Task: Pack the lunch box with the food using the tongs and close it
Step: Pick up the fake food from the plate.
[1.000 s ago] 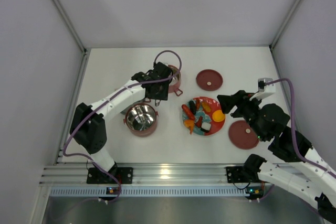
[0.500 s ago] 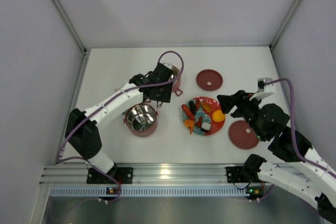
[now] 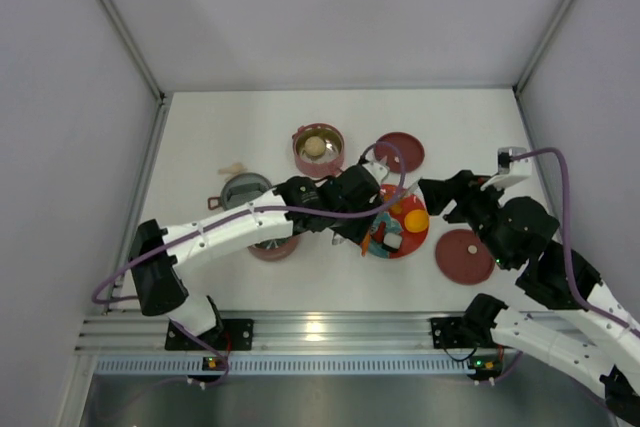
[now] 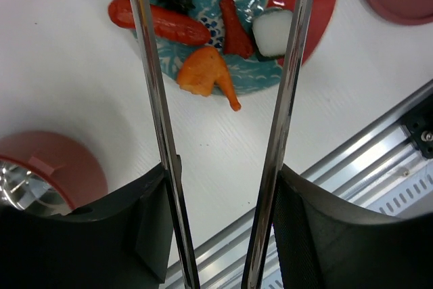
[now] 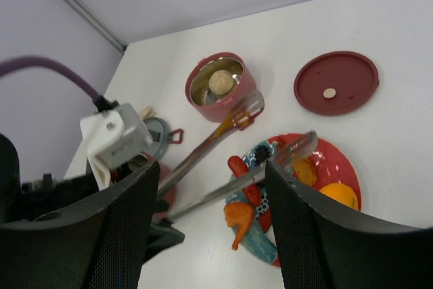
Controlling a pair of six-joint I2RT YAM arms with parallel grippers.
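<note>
**Top external and wrist views: tongs held wide over the food plate**

Nearest the arm bases, the near lid [image 3: 465, 255] lies flat on the table [image 3: 220, 127], just right of the red plate [image 3: 421, 238] and beside the right arm. The right gripper [image 3: 440, 197] hangs just past the plate's right edge, its jaws far apart with nothing between them.

The left arm lies across the near pot [image 4: 51, 160] and hides most of it from above. The left wrist view shows part of the pot's pink wall and steel inside.

The left gripper [image 4: 222, 174] carries the tongs [image 4: 154, 86], with one jaw pressed on the outside of each arm. The tongs stand wide, arms well apart, and nothing is caught between them. In the right wrist view one tip is over the plate and the other is near the far pot's handle.

Under the tongs, the plate carries:
- the red sausage [image 4: 162, 24]
- the orange chicken leg
- a white piece [image 4: 272, 32] with a dark edge
- the orange ball [image 3: 416, 220]

Farther back, the grey dish [image 3: 243, 190] sits to the left. The far pot [image 3: 300, 159] stands open with a pale lump [image 3: 315, 146] inside. The far lid [image 3: 408, 145] lies flat to its right.
</note>
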